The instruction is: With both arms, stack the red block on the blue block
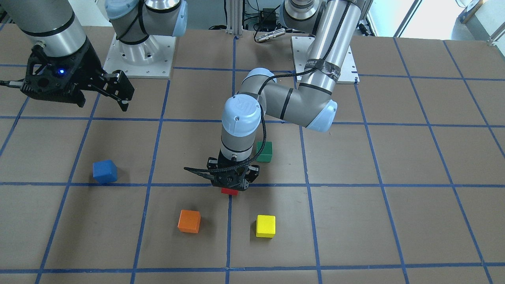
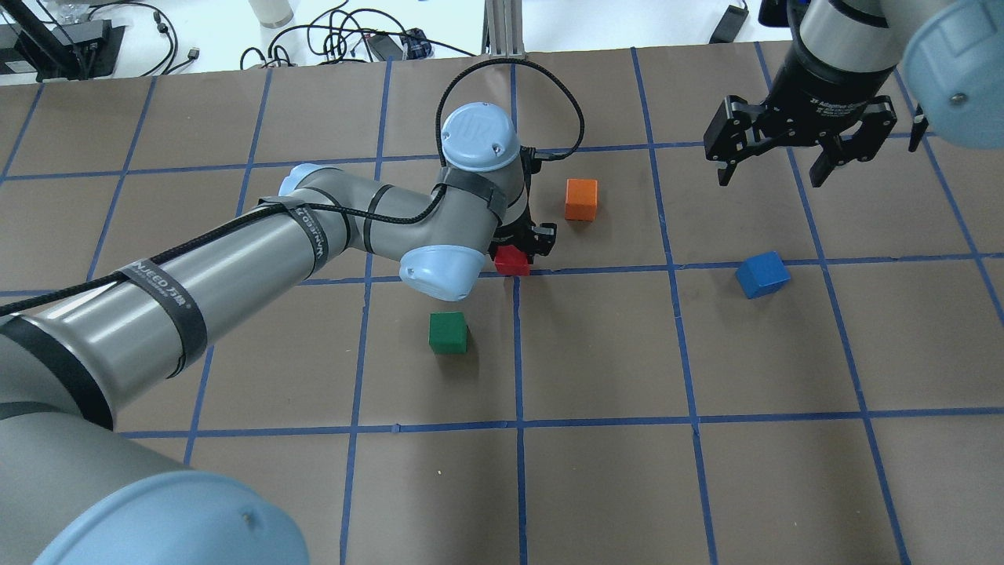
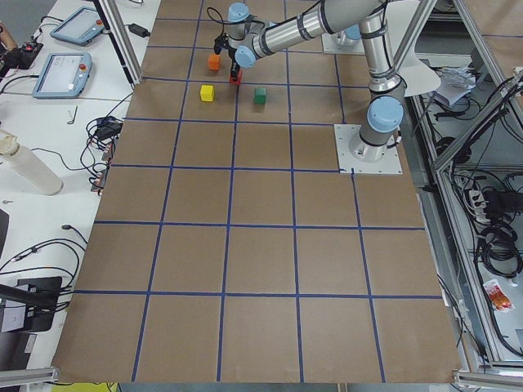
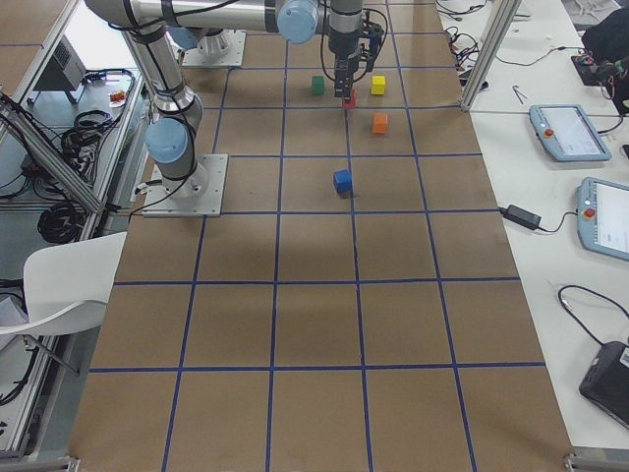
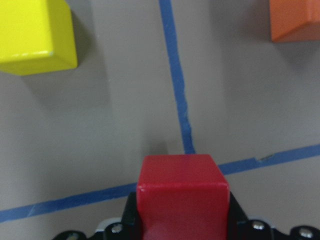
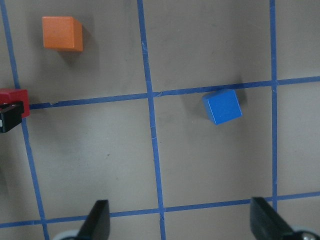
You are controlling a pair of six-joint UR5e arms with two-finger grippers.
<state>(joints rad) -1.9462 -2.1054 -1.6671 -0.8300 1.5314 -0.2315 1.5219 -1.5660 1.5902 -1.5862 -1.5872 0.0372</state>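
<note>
The red block (image 1: 229, 191) is at a blue tape crossing near the table's middle. My left gripper (image 1: 232, 180) comes straight down on it and is opening around it; the left wrist view shows the red block (image 5: 182, 192) with black fingers on both sides. I cannot tell if the block is lifted off the table. It also shows in the overhead view (image 2: 512, 260). The blue block (image 2: 762, 274) lies alone, about one square towards the robot's right (image 1: 105, 171). My right gripper (image 2: 771, 174) hangs open and empty above the table beyond the blue block (image 6: 222, 106).
An orange cube (image 1: 189, 221) and a yellow cube (image 1: 265, 226) lie just past the red block, towards the operators' side. A green cube (image 2: 448, 332) lies behind the left wrist, towards the robot. The brown table has a blue tape grid (image 2: 674, 268).
</note>
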